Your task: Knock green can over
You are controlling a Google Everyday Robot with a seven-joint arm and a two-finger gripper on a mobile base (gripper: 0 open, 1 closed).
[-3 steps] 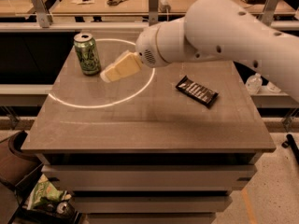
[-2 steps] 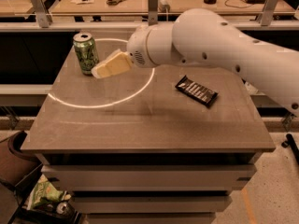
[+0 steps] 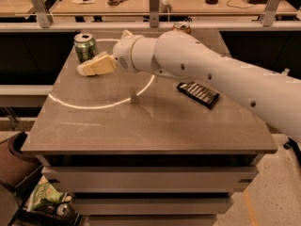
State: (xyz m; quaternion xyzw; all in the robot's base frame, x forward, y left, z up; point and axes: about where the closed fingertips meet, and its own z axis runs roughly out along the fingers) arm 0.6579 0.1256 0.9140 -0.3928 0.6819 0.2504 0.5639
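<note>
The green can (image 3: 85, 46) stands upright near the far left corner of the grey table (image 3: 146, 121). It has pale graphics and a silver top. My gripper (image 3: 90, 67) reaches in from the right on the white arm (image 3: 197, 65). Its cream fingers sit just in front of and below the can, held above the table with a gap to it. An orange-brown can (image 3: 181, 28) peeks out behind the arm at the table's far edge, mostly hidden.
A dark snack bar packet (image 3: 198, 93) lies on the right part of the table. A bright ring of light (image 3: 101, 86) marks the left half. Behind the table runs a rail with benches. A bag with rubbish (image 3: 44, 197) sits on the floor at lower left.
The arm has swung left and slightly forward, bringing the gripper from the table's middle to in front of the green can. The can still stands upright in the same spot.
</note>
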